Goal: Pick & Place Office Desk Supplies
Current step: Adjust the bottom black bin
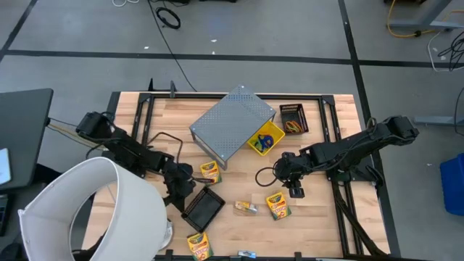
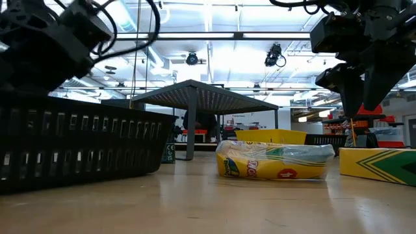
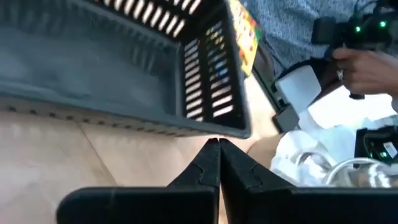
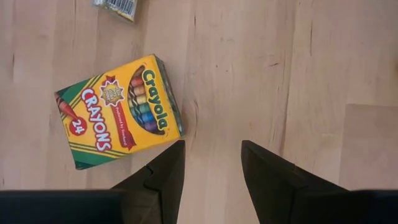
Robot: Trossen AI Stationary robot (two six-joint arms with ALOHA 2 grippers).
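Crayon box (image 4: 118, 112), yellow and green, lies flat on the wooden worktop (image 4: 280, 74), just beside the right pincer (image 4: 211, 165), which hangs above it with jaws apart and empty. Light, stiff cardboard with a smooth printed face, it likely takes a firm squeeze best across its narrow width, not its corners. Near it rests a small wrapped packet (image 1: 246, 208); other crayon boxes (image 1: 209, 172) sit scattered near a black basket (image 1: 204, 207). The left pincer (image 3: 217, 163), shut on that basket's wall, is moving it.
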